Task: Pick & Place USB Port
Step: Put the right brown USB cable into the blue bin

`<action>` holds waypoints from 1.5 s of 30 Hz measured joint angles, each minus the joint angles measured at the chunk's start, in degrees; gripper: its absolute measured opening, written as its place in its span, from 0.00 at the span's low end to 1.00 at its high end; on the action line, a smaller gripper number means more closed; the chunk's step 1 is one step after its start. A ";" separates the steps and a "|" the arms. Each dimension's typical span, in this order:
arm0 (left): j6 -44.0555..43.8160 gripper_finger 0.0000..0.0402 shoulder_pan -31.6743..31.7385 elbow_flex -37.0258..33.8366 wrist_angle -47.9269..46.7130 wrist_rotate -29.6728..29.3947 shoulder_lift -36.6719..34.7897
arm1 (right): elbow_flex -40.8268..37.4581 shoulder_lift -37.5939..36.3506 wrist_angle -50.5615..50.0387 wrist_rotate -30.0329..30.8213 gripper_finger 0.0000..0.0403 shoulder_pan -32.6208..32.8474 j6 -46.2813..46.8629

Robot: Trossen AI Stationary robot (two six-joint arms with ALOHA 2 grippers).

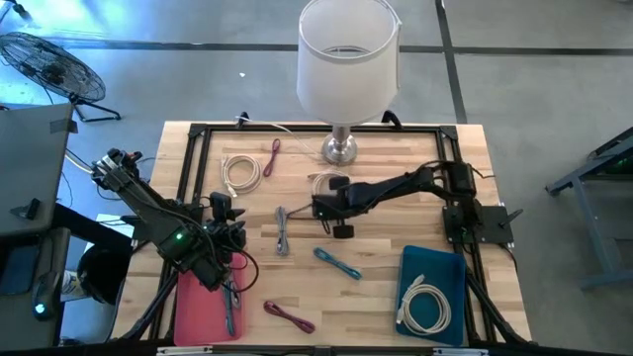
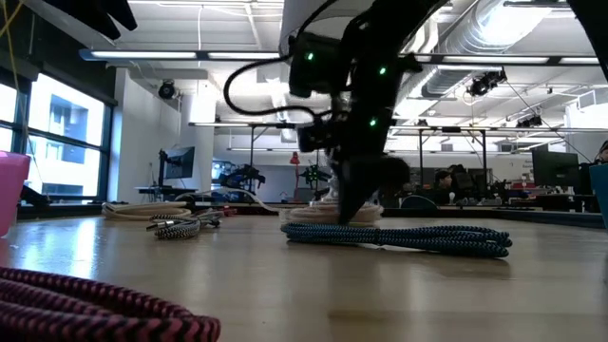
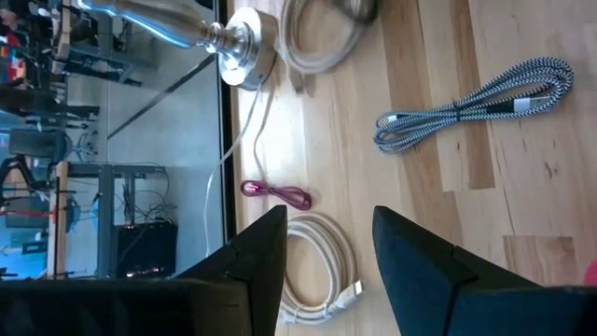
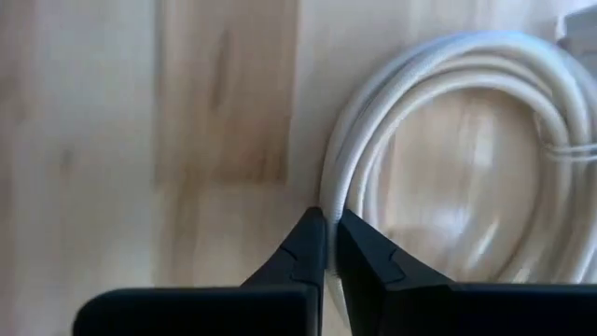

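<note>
Apparently right claw (image 4: 329, 245) pinches the white cable (image 4: 448, 140); left claw (image 3: 326, 252) gapes.

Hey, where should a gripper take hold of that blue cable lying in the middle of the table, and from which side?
Grip the blue cable at mid-length, coming straight down from above with fingers across its narrow width; it lies flat, folded into a slim diagonal bundle.

Lamp (image 1: 345, 69) (tall) behind white cable (image 1: 324, 183)

- Even, bright overhead light on the tabletop (image 1: 376, 287); shadows soft.
- Low view: ceiling strip lights (image 2: 190, 55) glare, arm backlit, near red cable (image 2: 85, 304) blurred.
- Right wrist view soft.
</note>
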 joint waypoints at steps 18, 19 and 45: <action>-0.73 0.38 -0.01 -5.71 -0.29 1.48 0.01 | 0.43 -22.38 -15.79 16.82 0.02 28.98 31.71; -1.05 0.38 -0.01 -5.92 -0.27 1.48 0.00 | 0.42 -23.09 -18.21 17.79 0.02 30.76 35.39; -1.40 0.38 0.01 -6.03 -0.27 -4.30 0.00 | 11.42 -24.25 -43.35 8.61 0.02 55.46 85.97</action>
